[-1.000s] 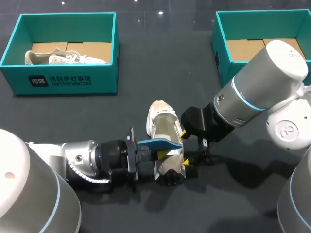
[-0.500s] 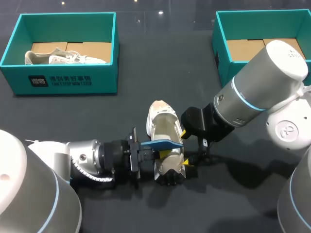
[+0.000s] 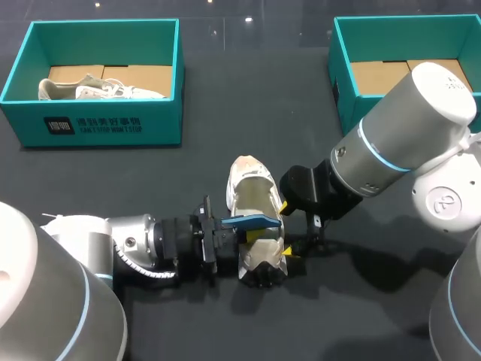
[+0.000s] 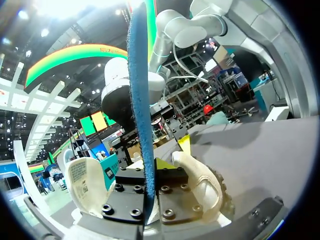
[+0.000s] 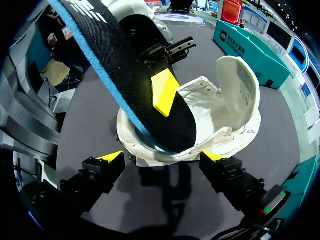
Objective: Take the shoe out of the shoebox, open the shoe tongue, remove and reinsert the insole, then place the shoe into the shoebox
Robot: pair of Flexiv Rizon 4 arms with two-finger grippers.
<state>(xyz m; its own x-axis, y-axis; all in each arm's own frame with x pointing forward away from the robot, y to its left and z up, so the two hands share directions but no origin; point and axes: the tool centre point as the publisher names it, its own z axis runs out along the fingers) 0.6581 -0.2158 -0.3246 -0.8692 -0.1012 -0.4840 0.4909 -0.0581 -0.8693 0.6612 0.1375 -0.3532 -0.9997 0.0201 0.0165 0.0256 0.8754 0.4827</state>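
Left arm has crept in toward the shoe and rolled its wrist over the last second. The insole now reads thinner from above, more edge-on. Right arm and shoe haven't shifted.

My left gripper (image 4: 150, 167) is clamped on the insole (image 5: 145, 85), fingers pressed on both faces. The insole is a flat, long tongue-shaped slab with a blue foam rim and a black woven face. One yellow tip lies flat on that black face. Its long axis stands upright, crosswise to my fingers. The end near my grip dips into the shoe's opening and the free end sits higher.

My right gripper (image 5: 162, 156) has its fingers wide apart and nothing clamped. It sits at the shoe's right flank with the side wall between the tips. I can't tell whether either tip actually touches.

The shoe (image 3: 244, 169) is a cream fabric upper, soft and crumpled, with a lugged sole visible at the heel. It lies mid-table between both grippers, outside either box. Its long axis runs away from me, heel nearest and toe far. The tongue (image 5: 240, 85) is peeled forward and stands up, with its labelled inner face showing.

The table (image 3: 150, 180) is matte dark grey. At the far left is the left shoebox (image 3: 98, 128), teal card with a brown cardboard floor, holding a second pale shoe (image 3: 98, 89) lying on its side. At the far right is the right shoebox (image 3: 346, 83), also teal, showing only cardboard inside.
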